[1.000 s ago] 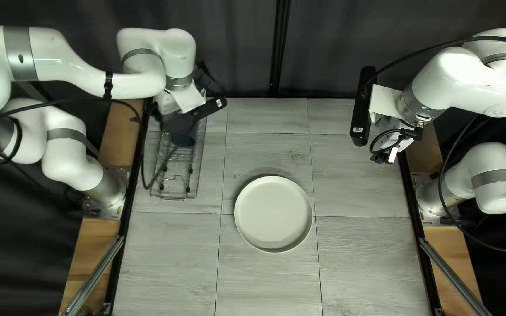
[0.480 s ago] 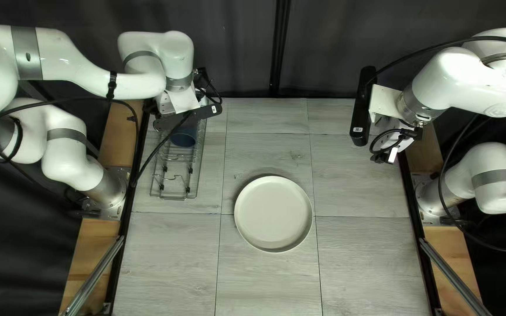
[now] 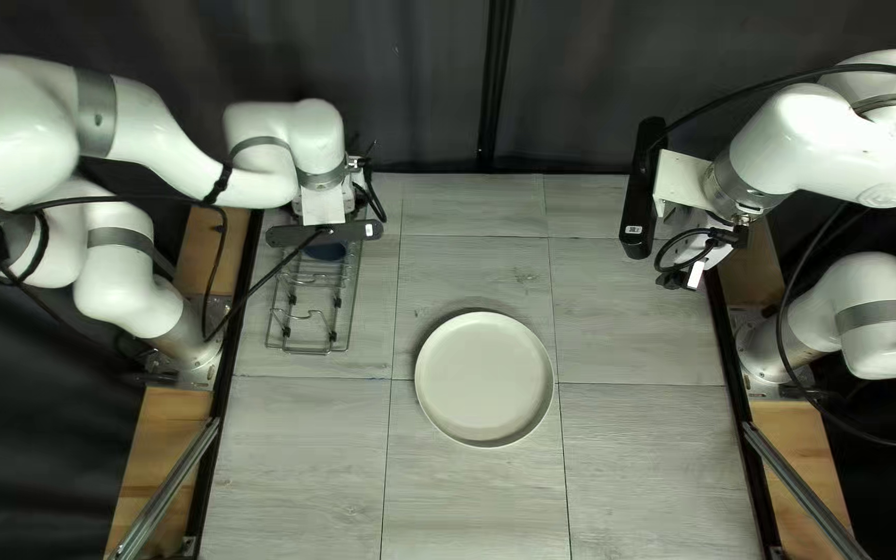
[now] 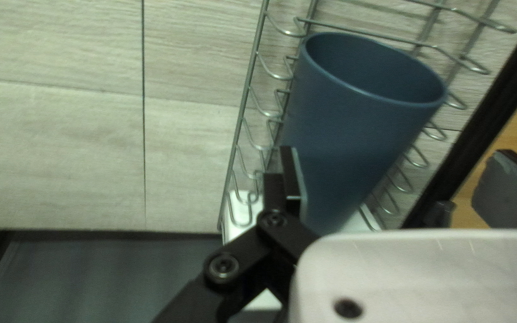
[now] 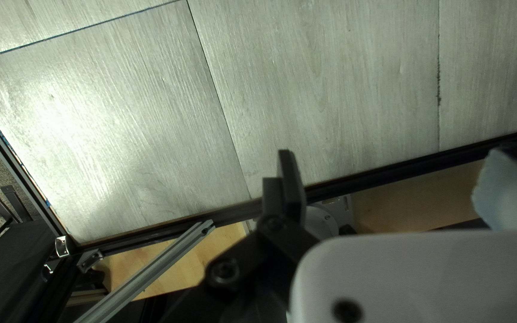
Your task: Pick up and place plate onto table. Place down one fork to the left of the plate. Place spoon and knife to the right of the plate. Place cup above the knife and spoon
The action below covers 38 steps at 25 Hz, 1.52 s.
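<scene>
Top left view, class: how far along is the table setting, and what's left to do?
Done: the plate lies on the table. In hand: nothing gripped; the left tool is open around the cup, which stands in the rack. Left: placing the cup, and apparently fork, knife and spoon, as none shows beside the plate.

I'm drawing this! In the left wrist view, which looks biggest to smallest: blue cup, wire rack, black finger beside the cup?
1. Wire rack, reaching past the view's edge
2. Blue cup
3. Black finger, much the smallest
</scene>
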### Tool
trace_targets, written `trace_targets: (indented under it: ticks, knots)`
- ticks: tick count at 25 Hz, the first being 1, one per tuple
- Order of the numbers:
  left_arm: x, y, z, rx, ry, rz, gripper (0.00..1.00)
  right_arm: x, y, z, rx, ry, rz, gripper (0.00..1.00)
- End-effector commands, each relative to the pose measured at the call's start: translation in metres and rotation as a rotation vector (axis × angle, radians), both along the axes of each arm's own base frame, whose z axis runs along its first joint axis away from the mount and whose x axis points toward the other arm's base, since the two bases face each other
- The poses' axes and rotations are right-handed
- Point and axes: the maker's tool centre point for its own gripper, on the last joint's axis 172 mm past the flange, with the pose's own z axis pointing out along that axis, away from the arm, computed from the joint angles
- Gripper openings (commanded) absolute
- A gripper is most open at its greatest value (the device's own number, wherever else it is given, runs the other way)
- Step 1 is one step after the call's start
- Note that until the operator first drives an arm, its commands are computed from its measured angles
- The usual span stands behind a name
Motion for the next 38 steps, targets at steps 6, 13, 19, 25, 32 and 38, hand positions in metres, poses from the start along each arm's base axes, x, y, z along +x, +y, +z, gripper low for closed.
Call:
trace_targets:
  ticks: [6,13,19,25,32,38]
  knots:
    - [-0.007,0.012,-0.024,-0.028,-0.007,-0.048,1.00,0.000,0.000,0.000,0.000,0.000,0.000,1.00]
    - [-0.002,0.013,-0.038,-0.046,0.004,-0.052,1.00,0.000,0.000,0.000,0.000,0.000,0.000,1.00]
    - [-0.006,0.012,-0.040,-0.055,0.004,-0.046,0.02,0.000,0.000,0.000,0.000,0.000,0.000,1.00]
    - [0.003,-0.007,0.027,-0.031,-0.022,-0.072,0.05,0.000,0.000,0.000,0.000,0.000,0.000,1.00]
    - [0.042,-0.064,0.104,0.019,-0.046,-0.069,0.01,0.000,0.000,0.000,0.000,0.000,0.000,1.00]
    - [0.092,-0.107,0.133,0.004,-0.072,-0.062,0.00,0.000,0.000,0.000,0.000,0.000,0.000,1.00]
